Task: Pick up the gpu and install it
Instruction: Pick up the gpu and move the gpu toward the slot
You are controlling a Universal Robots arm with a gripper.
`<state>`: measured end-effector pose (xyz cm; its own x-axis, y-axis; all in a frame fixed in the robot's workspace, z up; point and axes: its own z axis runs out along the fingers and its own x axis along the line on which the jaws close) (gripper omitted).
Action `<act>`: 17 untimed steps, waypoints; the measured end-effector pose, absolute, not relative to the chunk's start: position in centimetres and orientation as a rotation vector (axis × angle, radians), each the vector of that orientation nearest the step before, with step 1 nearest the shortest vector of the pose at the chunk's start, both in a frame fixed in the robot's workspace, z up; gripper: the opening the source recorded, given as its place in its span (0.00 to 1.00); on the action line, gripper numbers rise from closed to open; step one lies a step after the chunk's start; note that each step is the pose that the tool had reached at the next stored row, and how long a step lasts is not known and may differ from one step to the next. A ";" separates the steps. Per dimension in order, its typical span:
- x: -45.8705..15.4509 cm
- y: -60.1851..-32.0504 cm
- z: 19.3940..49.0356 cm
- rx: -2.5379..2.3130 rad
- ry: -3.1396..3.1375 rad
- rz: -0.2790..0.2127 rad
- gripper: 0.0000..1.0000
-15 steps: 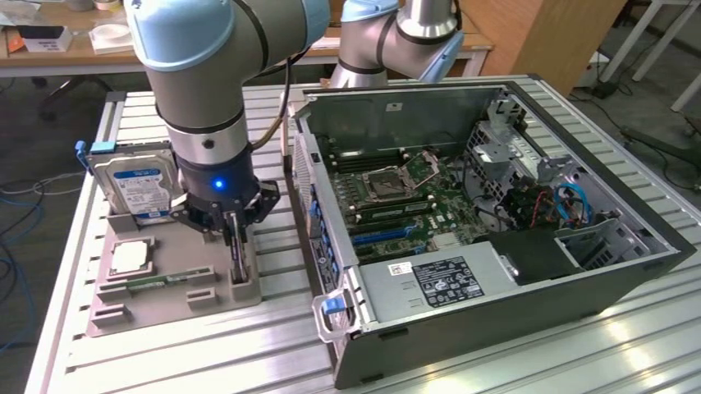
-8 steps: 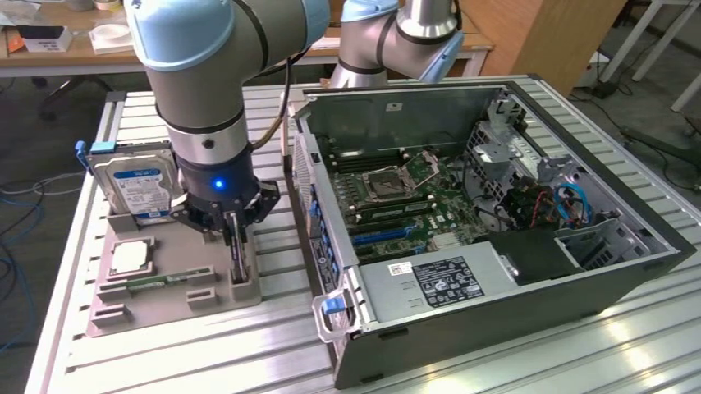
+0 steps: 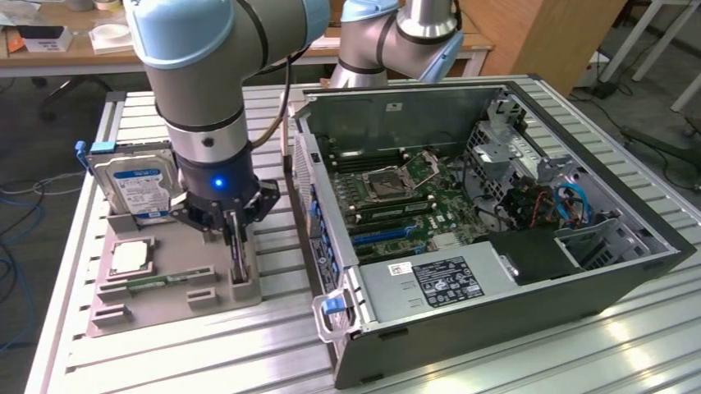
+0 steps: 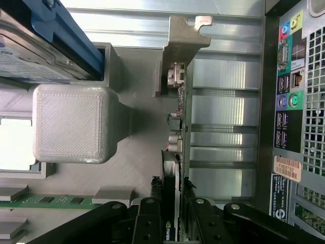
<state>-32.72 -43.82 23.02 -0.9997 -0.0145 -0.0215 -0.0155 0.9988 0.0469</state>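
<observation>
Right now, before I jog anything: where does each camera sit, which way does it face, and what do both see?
Exterior view: raised beside the table, looking down on the grey tray and open computer case; the arm and gripper show.
Wrist view: on the wrist, looking down along the gripper, shut on the gpu standing on edge in the tray.
Shared: gripper, gpu, tray, hard drive, case.

Slotted alu table [image 3: 219, 355] w/ grey parts holder [image 3: 164, 302] & open PC case [image 3: 493, 322]

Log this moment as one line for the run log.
gripper: closed on graphics card | card: upright in gray holder slot | computer case: open, card not installed
</observation>
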 end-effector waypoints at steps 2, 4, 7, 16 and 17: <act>-32.7 -43.8 23.3 -0.023 3.119 0.073 0.26; -32.7 -43.8 23.5 -0.023 3.120 0.073 0.26; -32.7 -43.8 24.0 -0.023 3.120 0.073 0.26; -32.7 -43.8 25.1 -0.024 3.120 0.073 0.26; -32.7 -43.8 25.2 -0.024 3.119 0.074 0.26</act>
